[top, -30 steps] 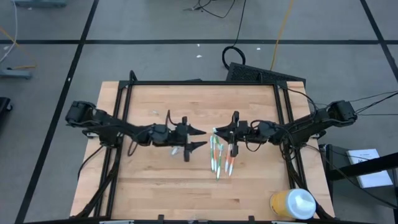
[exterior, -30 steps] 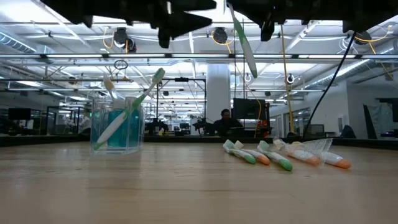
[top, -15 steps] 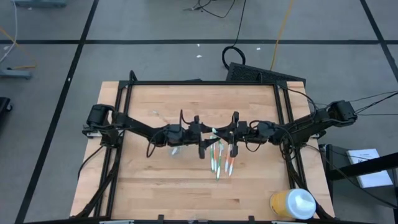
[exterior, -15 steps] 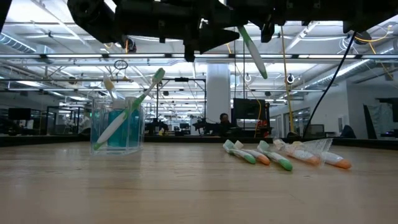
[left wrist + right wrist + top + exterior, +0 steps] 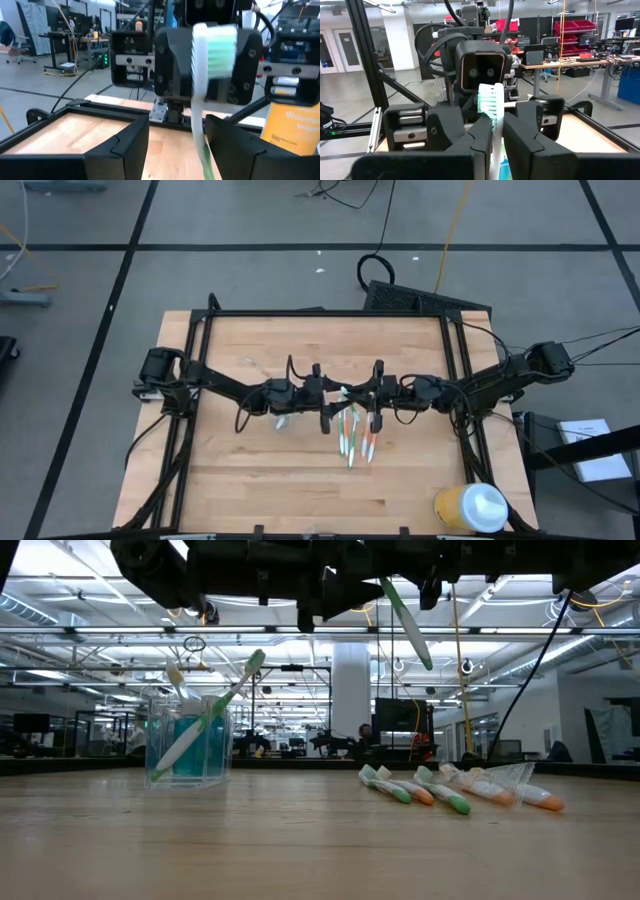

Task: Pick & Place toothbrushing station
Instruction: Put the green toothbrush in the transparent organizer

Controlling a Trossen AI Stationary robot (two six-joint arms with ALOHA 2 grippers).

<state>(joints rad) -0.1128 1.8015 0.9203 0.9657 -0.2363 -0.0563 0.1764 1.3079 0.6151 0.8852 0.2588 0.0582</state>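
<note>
My right gripper [image 5: 360, 397] is shut on a green and white toothbrush [image 5: 405, 620] above the middle of the table. My left gripper [image 5: 336, 403] is open and faces it. Its two fingers [image 5: 132, 145] stand on either side of the brush [image 5: 200, 105] without touching it. The clear cup [image 5: 190, 745] stands on the table left of middle, with toothbrushes and a blue tube leaning in it. In the high view the cup [image 5: 282, 421] is partly under my left arm. Several more toothbrushes [image 5: 420, 788] lie flat on the table below the grippers. My right gripper pinches the toothbrush between its two fingers at the neck just below the bristle head [image 5: 494, 131]. The fingers come level from the table's right side. The brush is lifted clear of the table; its head [image 5: 489, 102] sticks out past the fingertips and its handle [image 5: 420, 648] slants down.
A big yellow container with a white lid [image 5: 470, 507] lies at the table's near right corner. Black frame rails [image 5: 195, 410] run along the table's left and right sides. Bare wood [image 5: 250, 480] lies near the front left.
My left gripper, open all along, has gone toward the table's right edge, up to the right gripper, until its fingers stand around the held toothbrush. The brush's hanging handle has swung a little. The right gripper has kept its place.
</note>
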